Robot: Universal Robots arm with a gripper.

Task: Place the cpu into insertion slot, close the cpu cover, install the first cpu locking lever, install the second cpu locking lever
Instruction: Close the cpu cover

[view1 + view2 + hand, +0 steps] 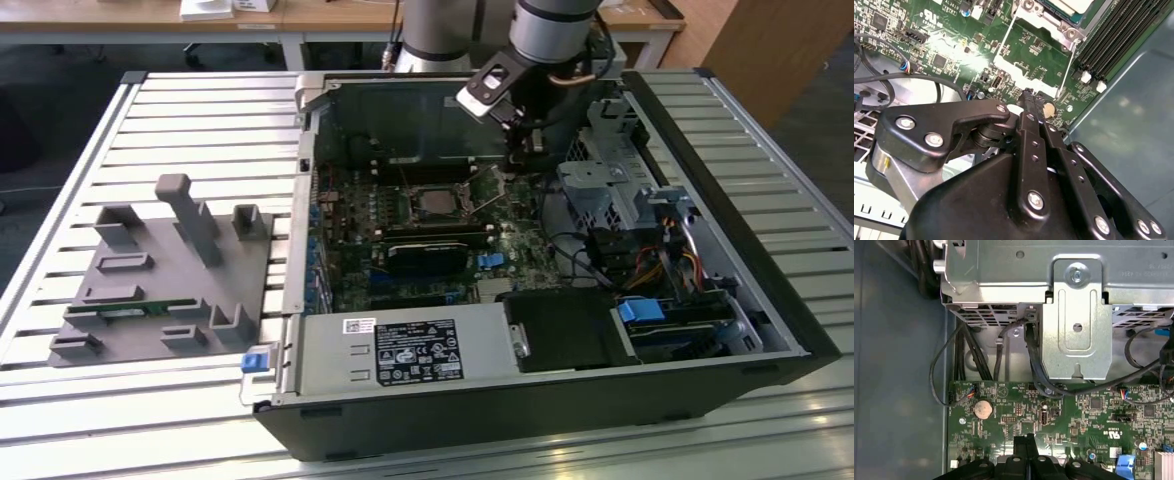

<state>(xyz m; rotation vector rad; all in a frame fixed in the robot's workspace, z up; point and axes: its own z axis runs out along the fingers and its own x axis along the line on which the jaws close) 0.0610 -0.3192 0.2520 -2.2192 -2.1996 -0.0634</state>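
Four steps in this job: one looks done to me and three do not.
My gripper (518,160): its two fingers are pressed tight together, and I see nothing held between them in both wrist views.
Where my gripper is: low inside the computer case (534,405), over the green board (1089,415), just to the exterior view's right of the slot.
The cpu (434,203): it sits in the insertion slot (408,212) with its grey top up, so I think this step is done.
The cpu cover (1051,20): the silver frame is open, swung away from the chip toward my fingertips.
The levers: one locking lever (1005,37) and the other locking lever (1066,67) are thin silver rods. The thin sides of the open cpu cover run out from the slot toward my fingertips.
Not done yet: both rods look lifted and not hooked down, so I think neither one is locked.
Nearest thing: the free edge of the open cpu cover is just beside my fingertips, next to the round silver battery (984,409). I cannot tell if I am touching it.
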